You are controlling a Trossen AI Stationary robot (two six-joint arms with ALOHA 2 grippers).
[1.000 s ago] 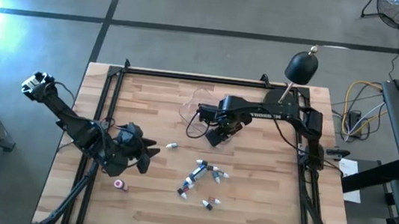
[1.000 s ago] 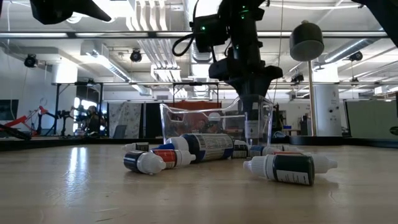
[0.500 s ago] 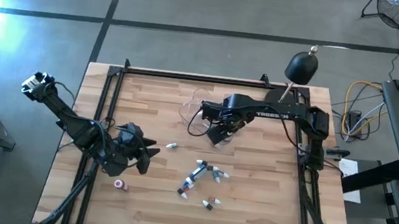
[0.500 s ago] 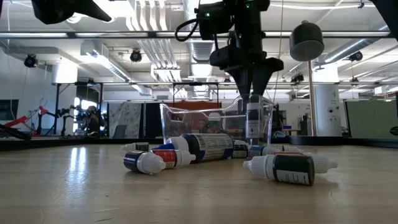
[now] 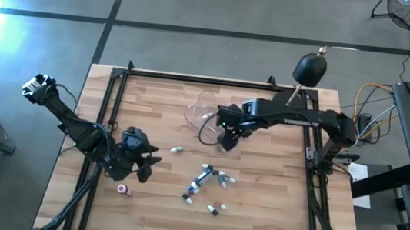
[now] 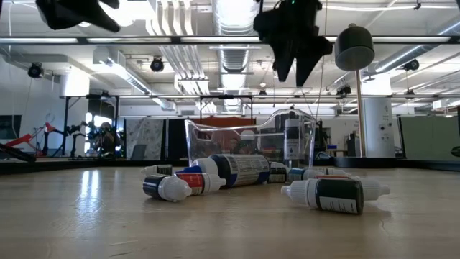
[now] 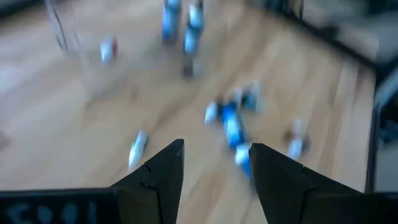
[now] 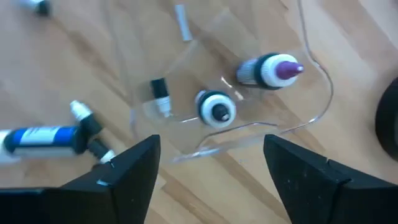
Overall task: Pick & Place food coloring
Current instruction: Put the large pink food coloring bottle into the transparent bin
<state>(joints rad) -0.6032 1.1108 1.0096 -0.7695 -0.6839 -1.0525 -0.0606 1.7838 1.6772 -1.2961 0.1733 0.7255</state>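
Bench (image 5: 256,214): wooden slat top inside a dark frame; carries the tray, the bottles and both arms.
Right arm (image 5: 298,116): reaches from the bench's right side toward the centre, ending just beside the tray.
Left arm (image 5: 80,128): lies over the bench's left edge, well apart from the tray.
Tray (image 5: 202,108): clear plastic, near the bench centre toward the far side; in the low view (image 6: 244,140) it stands behind the loose bottles.
Right gripper (image 6: 293,68): hangs above the tray, clear of it; jaws spread and holding nothing. The right wrist view (image 8: 211,177) looks down between them into the tray.
Left gripper (image 5: 149,159): above the bench, left of the scattered bottles; jaws spread and holding nothing (image 7: 214,168).
Food coloring, in tray: two bottles upright (image 8: 216,107), one of them purple-capped; one small bottle on its side (image 8: 270,70).
Food coloring, loose (image 5: 205,178): a cluster lying on the bench near the centre, on the near side of the tray.
Food coloring, stray (image 5: 124,190): one bottle alone near the left front.
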